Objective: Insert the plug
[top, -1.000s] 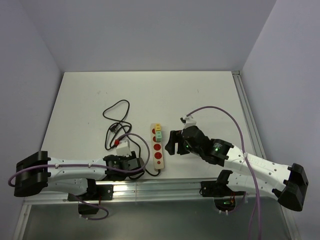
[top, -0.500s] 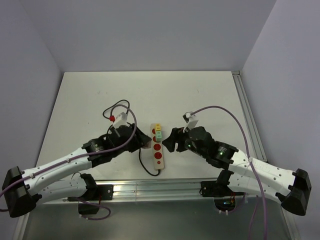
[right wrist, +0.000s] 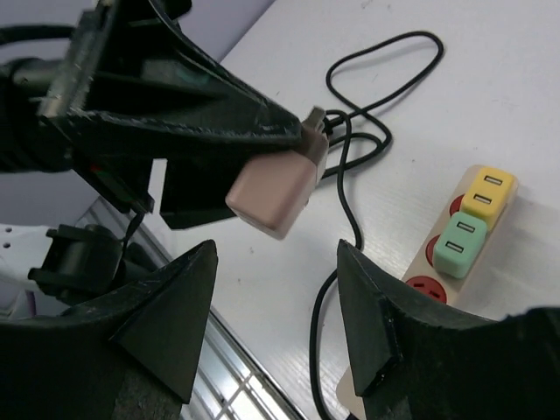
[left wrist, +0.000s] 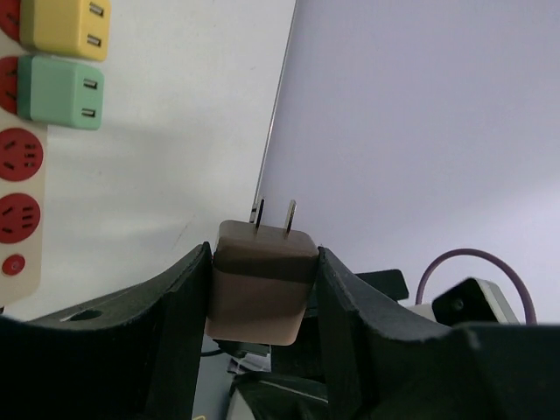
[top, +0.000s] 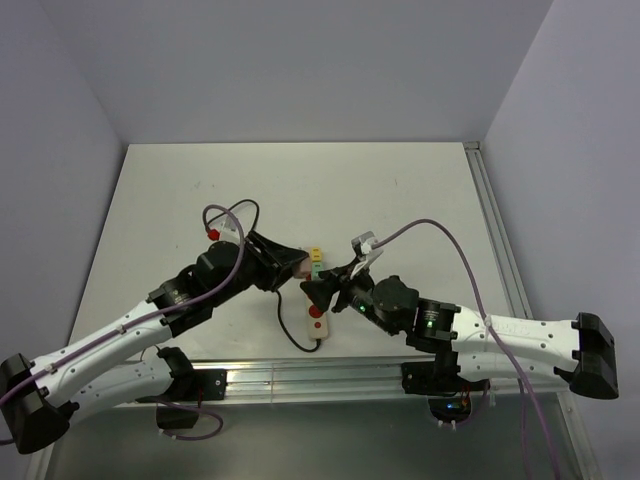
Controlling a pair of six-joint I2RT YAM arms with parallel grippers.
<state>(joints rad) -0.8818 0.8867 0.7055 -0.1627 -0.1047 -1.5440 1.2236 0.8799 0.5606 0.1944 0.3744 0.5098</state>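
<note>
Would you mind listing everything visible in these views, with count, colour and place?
table: one, white, under everything
power strip: one, cream with red sockets, near edge of the table, between the arms
yellow adapter: one, plugged into the strip's far end
green adapter: one, plugged in next to the yellow one
plug: one, brown, two prongs, held above the table to the left of the strip
black cord: one, looped on the table left of the strip
rail: one, metal, along the table's near edge
left gripper: one, black, shut on the plug
right gripper: one, black, open, over the strip
</note>
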